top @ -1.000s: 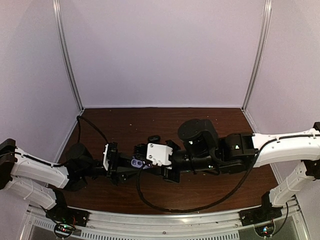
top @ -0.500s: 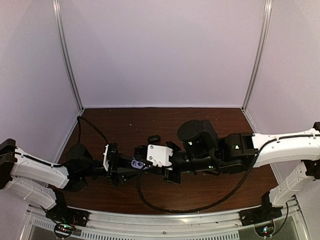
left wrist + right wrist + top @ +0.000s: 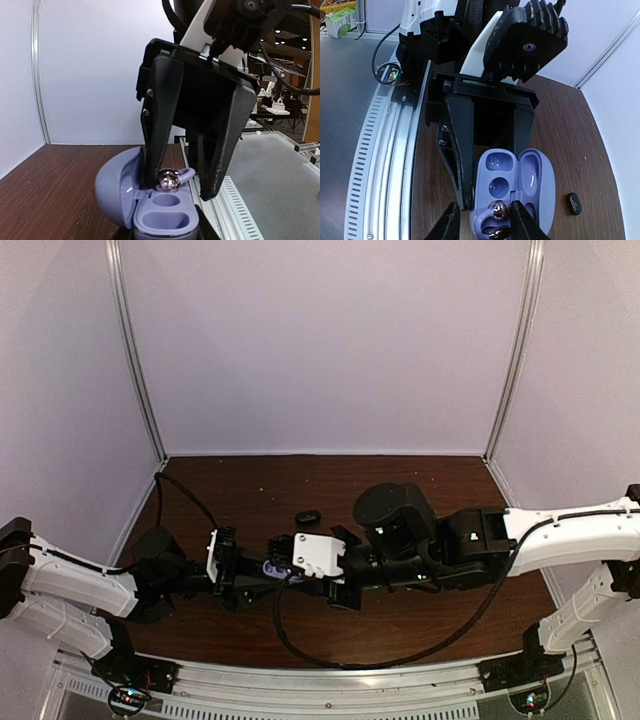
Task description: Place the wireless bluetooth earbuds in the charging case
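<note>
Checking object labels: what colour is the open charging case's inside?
The charging case is lavender inside; right wrist view shows it best.

Robotics lab, white-panelled booth (image 3: 320, 350), equipment benches (image 3: 272, 111)

The charging case (image 3: 527, 182) lies with its lid swung to the right and its lavender wells facing up. It is clamped between the black fingers of the left gripper (image 3: 492, 170) over the brown tabletop (image 3: 560, 125). A glossy earbud (image 3: 499, 209) sits at the case's near end, between the parted fingers of the right gripper (image 3: 485, 216). A small black oval (image 3: 574, 203) lies apart on the right.
</note>
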Controlling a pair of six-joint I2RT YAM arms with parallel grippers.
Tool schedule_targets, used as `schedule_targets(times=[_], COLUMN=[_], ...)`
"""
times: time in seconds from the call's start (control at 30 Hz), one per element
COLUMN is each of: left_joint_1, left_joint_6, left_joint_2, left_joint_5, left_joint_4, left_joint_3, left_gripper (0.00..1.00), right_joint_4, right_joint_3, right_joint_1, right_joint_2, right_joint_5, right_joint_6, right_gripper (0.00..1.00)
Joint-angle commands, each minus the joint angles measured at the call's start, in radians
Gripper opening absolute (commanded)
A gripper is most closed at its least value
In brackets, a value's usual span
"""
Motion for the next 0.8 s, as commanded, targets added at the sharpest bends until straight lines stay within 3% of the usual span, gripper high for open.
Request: schedule_targets(times=[0.0, 0.43, 0.77], left_joint_1=[-0.001, 0.000, -0.001], left_joint_6=[0.000, 0.003, 0.004], left_joint_2=[-0.003, -0.001, 0.000], left_joint_5=[-0.004, -0.004, -0.001], left_joint_4=[0.052, 0.047, 0.049], left_joint_3=[0.015, 0.021, 0.026], left_gripper=[0.00, 0.00, 0.00], right_joint_4=[-0.039, -0.017, 0.016], right_joint_3=[0.023, 0.028, -0.023], right_joint_1=[0.015, 0.039, 0.040], right_joint_2=[-0.006, -0.049, -0.106], right_joint_5=[-0.002, 0.022, 0.092], right_joint_6=[0.007, 0.012, 0.021], right_gripper=[0.37, 0.44, 0.39])
